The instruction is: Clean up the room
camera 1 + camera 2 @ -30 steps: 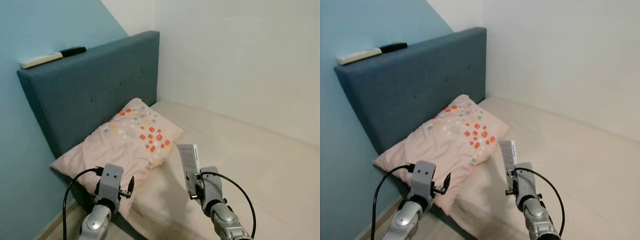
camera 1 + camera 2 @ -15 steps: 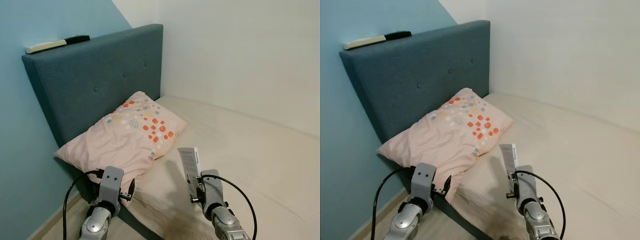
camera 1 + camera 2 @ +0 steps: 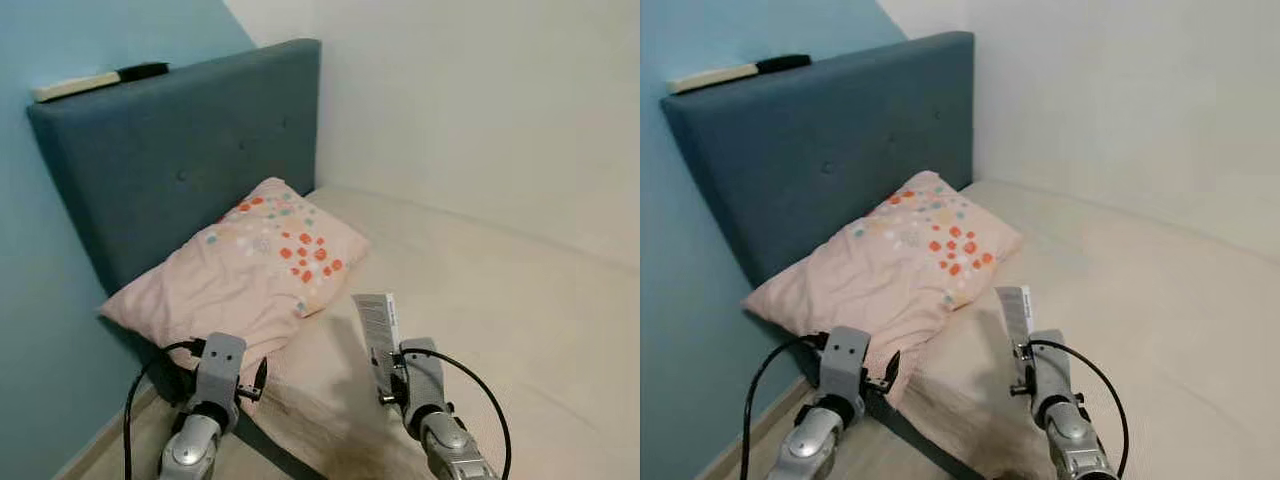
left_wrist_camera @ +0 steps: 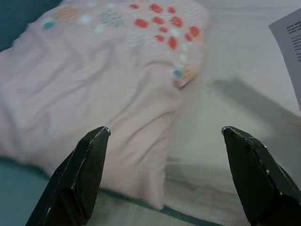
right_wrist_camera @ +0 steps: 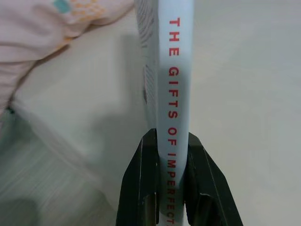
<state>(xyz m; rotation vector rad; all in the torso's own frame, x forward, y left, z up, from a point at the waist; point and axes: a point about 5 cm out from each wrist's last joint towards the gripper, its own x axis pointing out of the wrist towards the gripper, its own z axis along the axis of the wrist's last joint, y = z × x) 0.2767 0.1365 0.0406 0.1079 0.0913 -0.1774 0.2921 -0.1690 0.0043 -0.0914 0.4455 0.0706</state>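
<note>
Two black fingers of the right gripper [image 5: 170, 183] clamp a book [image 5: 173, 70] upright above the mattress [image 3: 500, 300], beside the pillow [image 3: 240, 270]; left gripper [image 4: 164, 179] spread wide.

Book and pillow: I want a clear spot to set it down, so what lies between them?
Bare cream mattress, in the left eye view. The book, upright in the right tool, is apart from the pillow; its shadow falls there.
</note>
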